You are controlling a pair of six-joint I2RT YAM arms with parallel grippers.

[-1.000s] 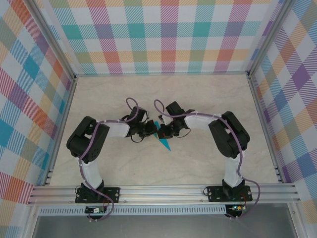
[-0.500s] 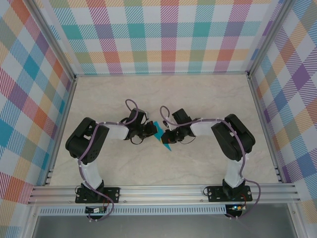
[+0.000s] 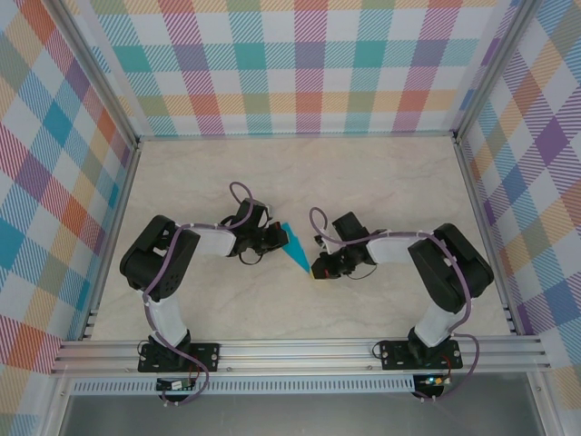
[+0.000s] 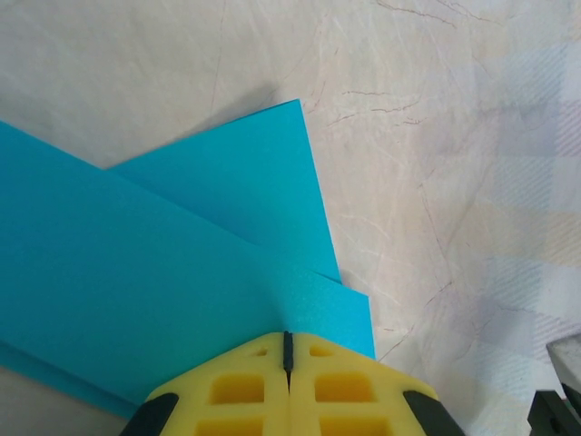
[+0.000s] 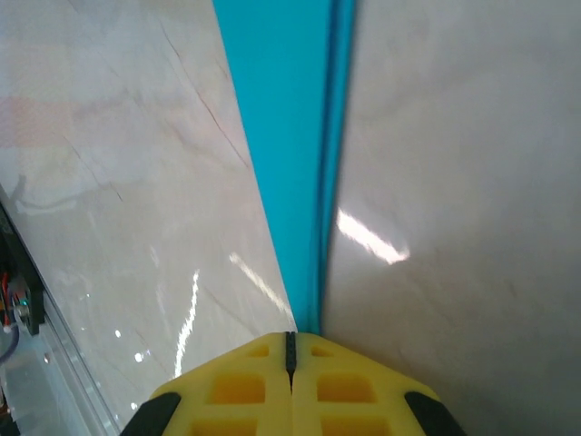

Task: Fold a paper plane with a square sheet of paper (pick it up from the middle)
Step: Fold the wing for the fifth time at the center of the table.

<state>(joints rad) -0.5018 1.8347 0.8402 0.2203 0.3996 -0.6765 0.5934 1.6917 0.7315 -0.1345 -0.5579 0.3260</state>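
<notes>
Top external view: one teal-blue paper plane (image 3: 296, 249), a narrow pointed dart of folded paper, is being held slantwise over the pale marbled table (image 3: 390, 182), between two black arms (image 3: 213, 238). Its wide tail is being clamped by the left gripper (image 3: 277, 238) and its crease is being pressed along to the sharp nose by the shut right gripper (image 3: 316, 269). On the left wrist camera, two yellow fingertips (image 4: 236, 391) are being pressed together on overlapping layers of the paper. On the right wrist camera, two more yellow fingertips are being pressed, shut, onto the narrow tip, with one crease being shown along its length. Whether the dart is touching the table cannot be told.
</notes>
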